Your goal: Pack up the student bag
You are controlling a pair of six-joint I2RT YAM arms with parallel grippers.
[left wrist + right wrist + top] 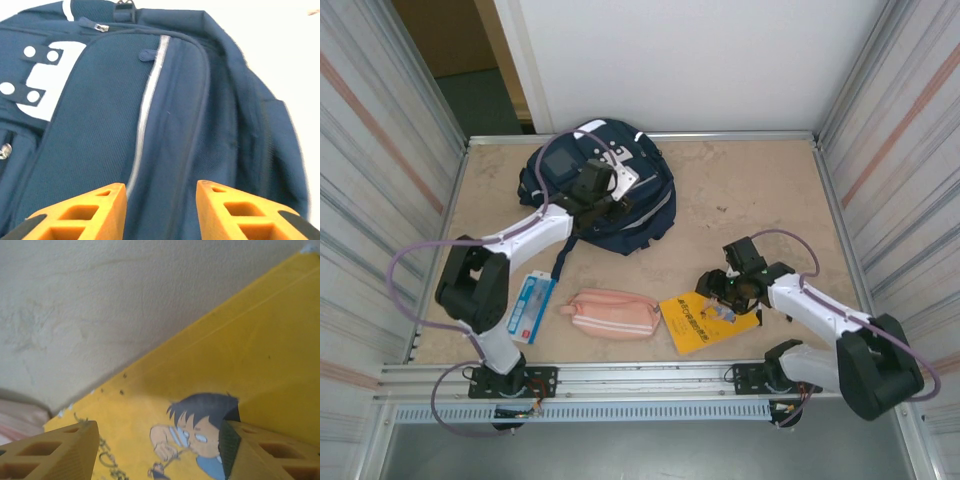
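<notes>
The student bag lies flat at the back left of the table, navy with white patches and a grey square patch. My left gripper hovers over its middle. In the left wrist view the orange fingers stand apart, so the left gripper is open, with the bag's white-striped front panel just beyond and nothing held. My right gripper is low over a yellow cartoon-cover book at the front. The right gripper is open, its fingers straddling the drawn boy on the book.
A pink pencil pouch lies left of the book, near the front edge. A blue-and-white flat pack rests beside the left arm's base. Metal walls close in the table on both sides. Bare tabletop spreads right of the bag.
</notes>
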